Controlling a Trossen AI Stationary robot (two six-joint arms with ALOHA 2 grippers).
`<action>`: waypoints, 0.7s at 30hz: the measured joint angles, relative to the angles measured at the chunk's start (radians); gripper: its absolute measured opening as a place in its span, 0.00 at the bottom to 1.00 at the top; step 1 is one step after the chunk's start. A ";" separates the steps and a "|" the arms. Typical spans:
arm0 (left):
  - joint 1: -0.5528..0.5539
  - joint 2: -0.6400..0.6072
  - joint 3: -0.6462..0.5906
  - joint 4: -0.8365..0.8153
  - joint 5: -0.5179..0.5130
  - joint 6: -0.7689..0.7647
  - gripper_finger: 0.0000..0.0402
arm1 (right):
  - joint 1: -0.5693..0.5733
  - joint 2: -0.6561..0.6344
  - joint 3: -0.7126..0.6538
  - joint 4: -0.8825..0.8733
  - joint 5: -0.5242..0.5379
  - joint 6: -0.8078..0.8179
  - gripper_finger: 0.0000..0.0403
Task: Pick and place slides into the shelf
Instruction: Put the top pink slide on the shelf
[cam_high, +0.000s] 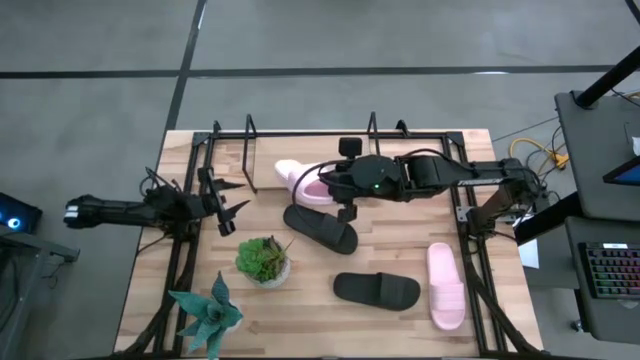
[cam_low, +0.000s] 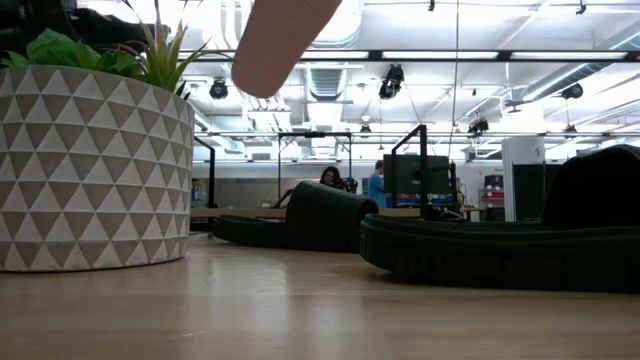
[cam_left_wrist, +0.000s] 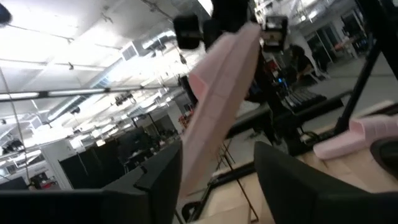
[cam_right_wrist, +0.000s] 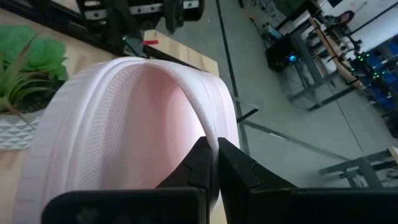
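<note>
My right gripper (cam_high: 338, 188) holds one pale pink slide (cam_high: 296, 178) up over the table's far middle, close to the black wire shelf (cam_high: 250, 158). The slide's end hangs into the top of the low view (cam_low: 280, 40). Two black slides (cam_high: 320, 230) (cam_high: 377, 290) and a second pink slide (cam_high: 445, 285) lie flat on their soles on the wood. My left gripper (cam_high: 226, 206) waits open at the left. Its wrist view looks up at the raised slide (cam_left_wrist: 217, 106). My right gripper pinches the edge of the pink slide's strap, at its opening, between its two shut fingers (cam_right_wrist: 199, 165). The fingers come from the table's right, slanting down. The slide is lifted clear of the table and tilted, one end lower than the other.
A potted plant in a white triangle-patterned pot (cam_high: 263, 260) stands near the table's middle left. A spiky blue-green plant (cam_high: 205, 312) is at the near left corner. Black arm-mount frames run along both table sides. People and desks show in the room beyond.
</note>
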 joint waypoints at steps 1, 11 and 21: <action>0.000 0.019 0.007 -0.002 -0.004 0.000 0.50 | 0.000 0.000 0.000 0.005 0.000 0.000 0.02; -0.001 0.192 0.156 0.008 -0.033 0.099 0.65 | 0.000 0.015 0.000 0.024 -0.051 -0.004 0.02; 0.005 0.497 0.345 -0.152 -0.108 0.128 0.65 | 0.000 0.016 0.000 0.016 -0.048 -0.030 0.02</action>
